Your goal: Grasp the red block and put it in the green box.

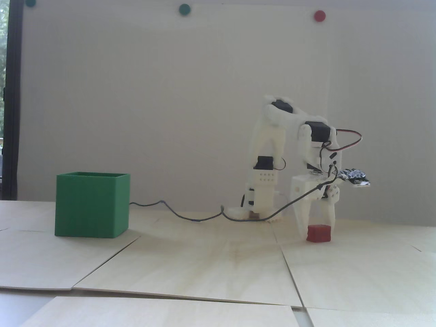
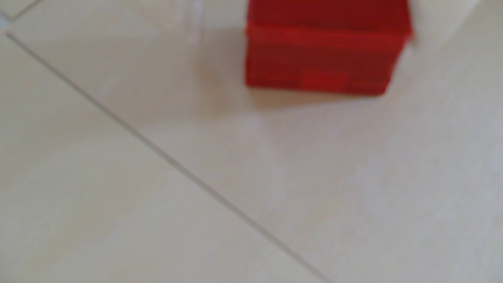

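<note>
The red block [image 1: 319, 233] rests on the pale wooden table at the right of the fixed view. My gripper [image 1: 317, 234] points straight down over it, open, with one white finger on each side of the block. The wrist view is blurred: the red block [image 2: 321, 51] fills the top middle, a white finger [image 2: 435, 19] lies against its right side, and the other finger [image 2: 190, 21] stands a little apart on its left. The green box [image 1: 92, 207] stands open-topped on the table far to the left, well away from the arm.
A dark cable [image 1: 190, 216] runs along the table from the box's side to the arm base [image 1: 259, 204]. A white wall with a red dot [image 1: 319, 15] and green dots [image 1: 184, 9] stands behind. Seams [image 2: 168, 160] divide the table's plywood panels.
</note>
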